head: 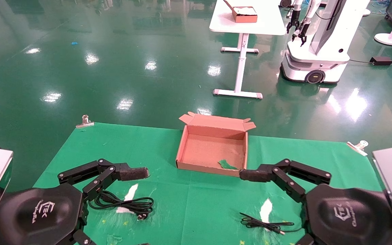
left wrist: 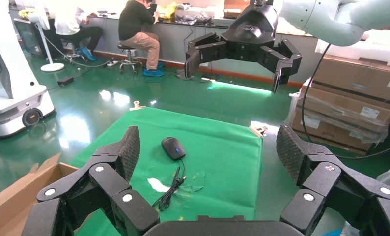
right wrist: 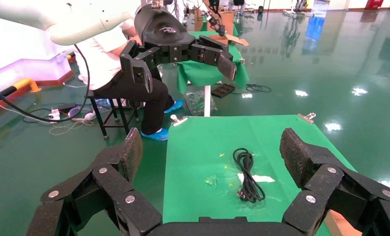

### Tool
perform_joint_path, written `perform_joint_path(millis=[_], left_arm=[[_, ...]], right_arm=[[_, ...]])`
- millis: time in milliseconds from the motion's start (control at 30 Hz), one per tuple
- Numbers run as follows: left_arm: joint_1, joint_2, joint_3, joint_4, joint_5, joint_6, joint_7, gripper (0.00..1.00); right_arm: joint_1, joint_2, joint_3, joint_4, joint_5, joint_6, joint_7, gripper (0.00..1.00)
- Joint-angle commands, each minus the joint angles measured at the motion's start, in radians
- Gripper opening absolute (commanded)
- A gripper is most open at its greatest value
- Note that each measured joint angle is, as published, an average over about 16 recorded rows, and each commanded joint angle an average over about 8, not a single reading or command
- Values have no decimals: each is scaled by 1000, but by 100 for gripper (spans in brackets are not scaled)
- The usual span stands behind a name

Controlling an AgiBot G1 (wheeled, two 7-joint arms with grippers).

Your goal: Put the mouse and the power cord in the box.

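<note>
The box sits open toward the far middle of the green cloth, a shallow brown cardboard tray with its long axis running left to right, its lid tilted back at the rear edge with small flaps at both ends; a scrap of green lies inside near its front right corner. The power cord lies on the robot's left side of the cloth, near the front edge: a thick black cable gathered in long flat loops that stretch roughly left to right in the head view, with its chunky plug at the end nearer the middle of the cloth, beside a white patch. In the right wrist view the same cord shows as a narrow elongated bundle. The mouse appears in the left wrist view as a small black oval with a tiny blue spot on its top, resting flat on the cloth, its thin cable trailing from one end in a loose bundle; in the head view only that thin cable shows, on the right side near the front edge, its metal-tipped plug pointing right. The left gripper hovers above the cord, fingers spread wide apart and holding nothing. The right gripper hovers just before the box's front right corner, likewise spread wide and empty.
</note>
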Motion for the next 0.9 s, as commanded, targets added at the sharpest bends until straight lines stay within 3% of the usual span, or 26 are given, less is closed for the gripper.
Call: perform_joint_path(millis=[33, 900], left_arm=[[0, 0, 0, 0, 0, 0, 0, 100], [0, 0, 0, 0, 0, 0, 0, 100]], right_arm=[[0, 0, 0, 0, 0, 0, 0, 100], [0, 0, 0, 0, 0, 0, 0, 100]])
